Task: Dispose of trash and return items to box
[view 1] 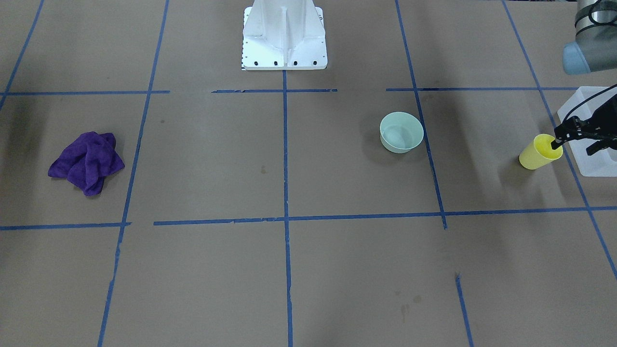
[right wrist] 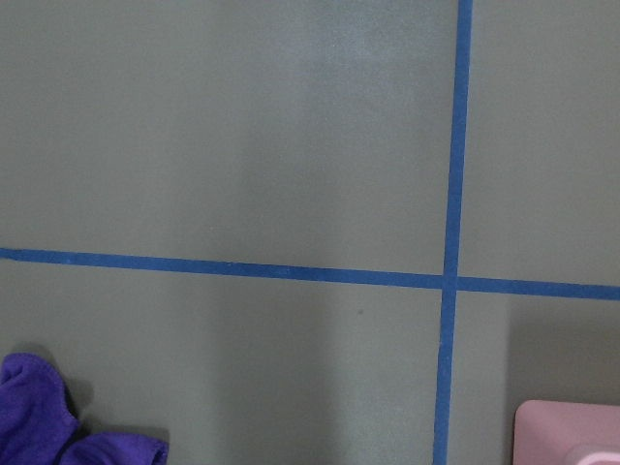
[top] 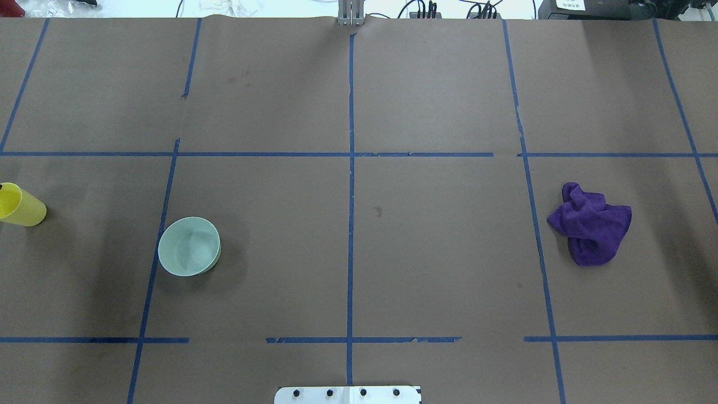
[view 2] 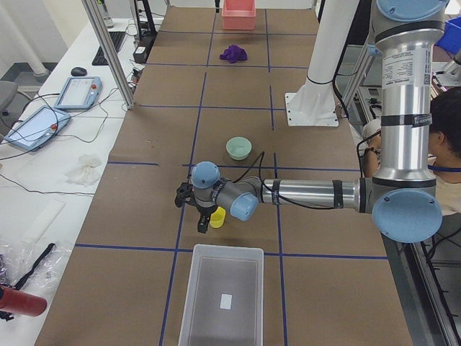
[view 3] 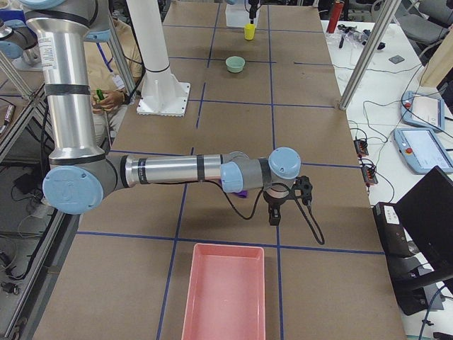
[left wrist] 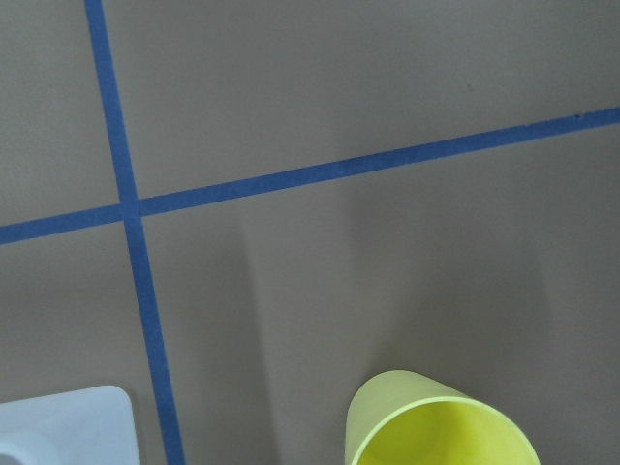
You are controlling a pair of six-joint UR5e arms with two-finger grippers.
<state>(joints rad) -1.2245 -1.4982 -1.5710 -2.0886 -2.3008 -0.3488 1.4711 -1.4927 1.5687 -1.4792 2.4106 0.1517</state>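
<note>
Left claw [view 1: 573, 146] hangs over small bright yellow tapered plastic cup [view 1: 537, 154], fingers apart: one finger [view 1: 557, 141] dips inside the cup's mouth, the other is outside, on the side toward the frosted translucent white rectangular plastic box [view 2: 209, 288]. Cup upright on brown table [view 1: 217, 159], just beside the box, not in it. Pale mint round bowl [view 1: 401, 132] stands farther along the table, apart from the cup. Crumpled purple cloth [view 1: 87, 161] lies well apart at the other end. Right claw [view 3: 274, 216] hovers near the cloth and a pink rectangular tray [view 3: 223, 297]; cannot tell whether its fingers are apart or together.
</note>
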